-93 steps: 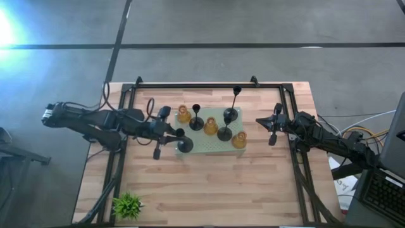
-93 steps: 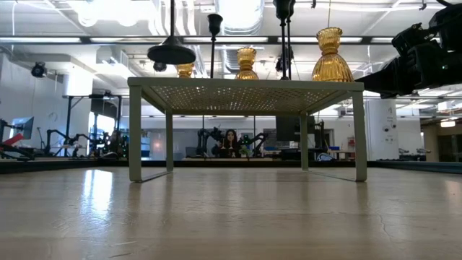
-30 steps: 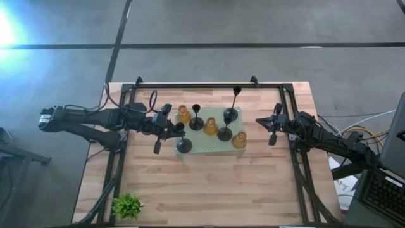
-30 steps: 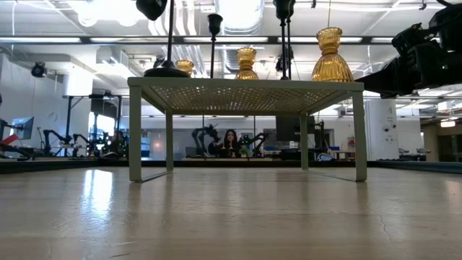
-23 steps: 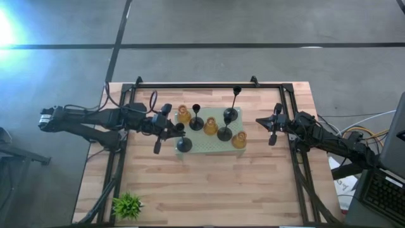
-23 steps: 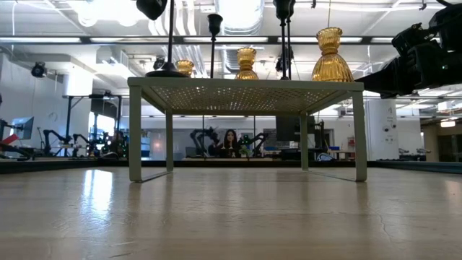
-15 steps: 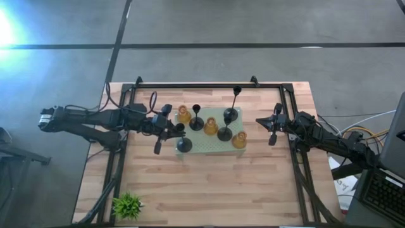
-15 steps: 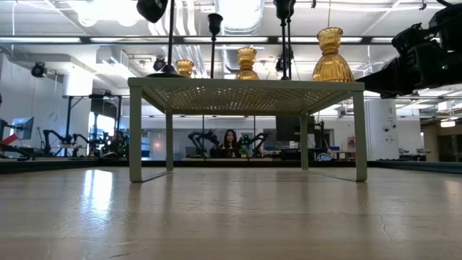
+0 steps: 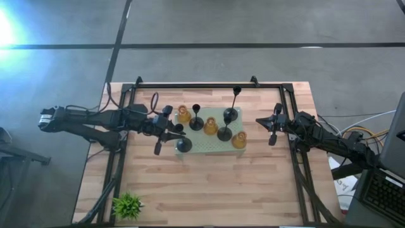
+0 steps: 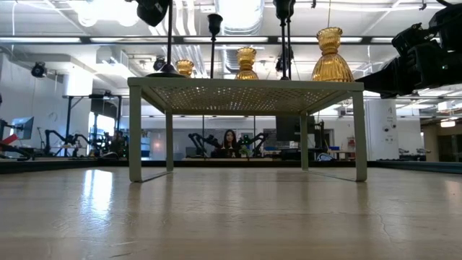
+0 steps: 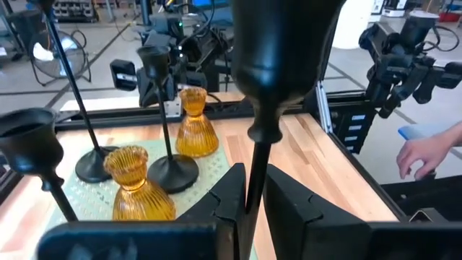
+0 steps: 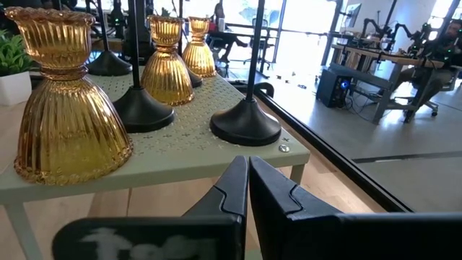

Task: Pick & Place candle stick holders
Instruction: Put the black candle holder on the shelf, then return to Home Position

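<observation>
Black candle stick holder (image 9: pixel 184 145) stands at the pale green stand's (image 9: pixel 201 147) left front corner, its thin stem between the left gripper's (image 9: pixel 169 132) jaws, grip uncertain, while the right gripper's (image 9: pixel 270 128) jaws wait clenched beside the stand.

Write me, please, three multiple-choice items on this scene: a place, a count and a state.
1. Where is the plant? A on the green stand; B on the bare table; C in a gripper.
2. How many amber holders? A two; B three; C five.
3. The right gripper is: A wide open; B shut, empty; C shut on a holder.
1 B: it stands on wood, off the stand. 2 B: three show on the stand. 3 B: its fingers meet, nothing between.
</observation>
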You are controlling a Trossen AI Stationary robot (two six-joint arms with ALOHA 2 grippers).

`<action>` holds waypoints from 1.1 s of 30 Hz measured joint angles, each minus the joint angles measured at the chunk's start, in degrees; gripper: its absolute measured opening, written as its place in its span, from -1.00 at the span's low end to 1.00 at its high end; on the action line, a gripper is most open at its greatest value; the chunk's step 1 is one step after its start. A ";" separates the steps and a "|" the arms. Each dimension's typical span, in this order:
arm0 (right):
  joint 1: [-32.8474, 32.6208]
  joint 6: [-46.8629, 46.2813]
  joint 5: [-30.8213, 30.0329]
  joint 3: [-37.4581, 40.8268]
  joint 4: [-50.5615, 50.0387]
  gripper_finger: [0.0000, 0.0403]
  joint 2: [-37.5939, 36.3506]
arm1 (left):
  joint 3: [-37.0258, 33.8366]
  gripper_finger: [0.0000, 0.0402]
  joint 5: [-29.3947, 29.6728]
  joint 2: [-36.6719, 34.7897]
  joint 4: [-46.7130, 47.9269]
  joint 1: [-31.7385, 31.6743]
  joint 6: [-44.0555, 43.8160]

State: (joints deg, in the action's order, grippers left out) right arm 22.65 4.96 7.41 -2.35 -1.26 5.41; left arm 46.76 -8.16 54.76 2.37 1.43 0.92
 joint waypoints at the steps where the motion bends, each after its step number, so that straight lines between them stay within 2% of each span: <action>1: 0.01 0.00 -0.01 0.00 -0.02 -0.96 0.00 | -0.09 -0.74 0.00 0.01 0.05 0.00 -0.01; 22: 0.01 0.00 0.00 0.00 -0.01 -0.96 0.00 | -0.17 -0.71 0.04 -0.11 -0.31 -0.50 0.68; 33: 0.02 0.01 0.01 0.00 -0.02 -0.96 0.00 | -0.17 -0.33 0.12 -1.10 1.56 -0.61 0.78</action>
State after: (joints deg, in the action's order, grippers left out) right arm 22.68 4.97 7.42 -2.35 -1.28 5.41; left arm 46.59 -8.04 53.67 3.93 0.82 1.70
